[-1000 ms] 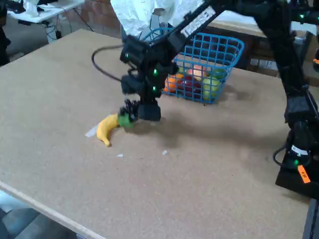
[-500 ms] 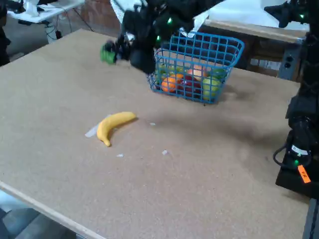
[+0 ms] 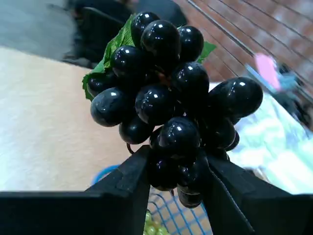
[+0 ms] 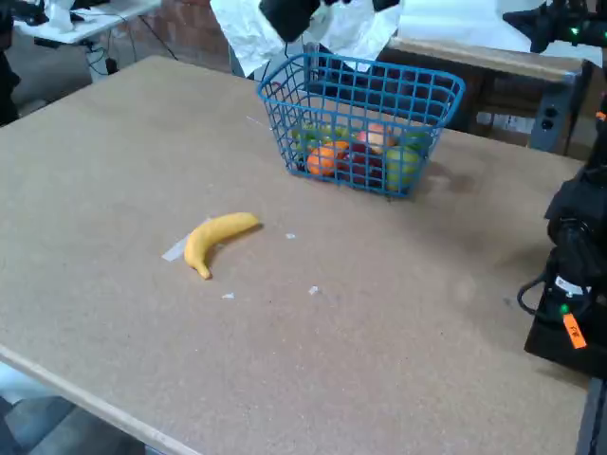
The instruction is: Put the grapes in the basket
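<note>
jaws — clamped on the lower berries of the grapes [image 3: 171, 103], green leaf behind, held in the air over the blue basket [image 4: 360, 104] | basket — on the tabletop [image 4: 398, 322], other fruit inside | banana [image 4: 213, 239] — lying apart on tabletop | writing — none readable | arm — nearly cut off at top edge in fixed view

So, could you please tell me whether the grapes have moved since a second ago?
Yes. The grapes left the table beside the banana; the claw now holds them high above the basket.
</note>
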Motion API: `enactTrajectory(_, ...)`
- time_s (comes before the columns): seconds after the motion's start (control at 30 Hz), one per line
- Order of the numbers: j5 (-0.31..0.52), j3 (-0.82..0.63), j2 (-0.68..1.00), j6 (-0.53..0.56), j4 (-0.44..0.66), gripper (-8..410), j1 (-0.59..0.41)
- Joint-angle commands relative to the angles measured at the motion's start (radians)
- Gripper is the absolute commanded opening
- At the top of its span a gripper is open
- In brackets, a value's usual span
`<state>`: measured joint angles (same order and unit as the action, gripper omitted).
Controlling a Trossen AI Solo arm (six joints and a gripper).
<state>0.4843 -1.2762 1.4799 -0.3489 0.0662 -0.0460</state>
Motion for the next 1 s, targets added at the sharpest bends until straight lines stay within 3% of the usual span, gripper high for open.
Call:
enactTrajectory(0.0, 0.022, -0.001, -0.001, 0.131, 0.012, -1, -0.089)
enactTrajectory(0.27, 0.018, 0.046, -0.001, 0.248, 0.035, -1, -0.200)
enactTrajectory(0.4, -0.031, 0.122, -0.001, 0.278, 0.024, -1, -0.261)
enactTrajectory(0.67, -0.080, 0.343, -0.001, 0.301, -0.135, -1, -0.358)
enactTrajectory(0.83, -0.086, 0.456, -0.001, 0.301, -0.246, -1, -0.380)
enactTrajectory(0.97, -0.086, 0.492, -0.001, 0.300, -0.273, -1, -0.383)
